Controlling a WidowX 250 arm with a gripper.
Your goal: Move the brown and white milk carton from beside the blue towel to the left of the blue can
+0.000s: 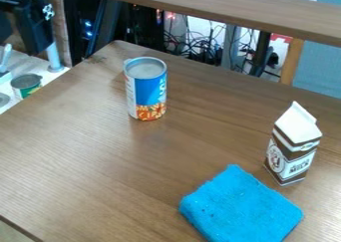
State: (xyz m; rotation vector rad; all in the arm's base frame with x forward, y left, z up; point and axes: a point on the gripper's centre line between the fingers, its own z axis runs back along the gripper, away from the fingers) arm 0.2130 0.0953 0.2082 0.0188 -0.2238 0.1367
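Wood-grain table: printed, blue-labelled can upper left of centre, brown-and-white lettered carton right, blue cloth lower right. Tangled cables top centre. I can't tell my gripper's opening.

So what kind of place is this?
It's probably a workshop or a lab. Behind the wooden table there's a tangle of cables and some little glowing lights, even though the food can looks like kitchen stuff.
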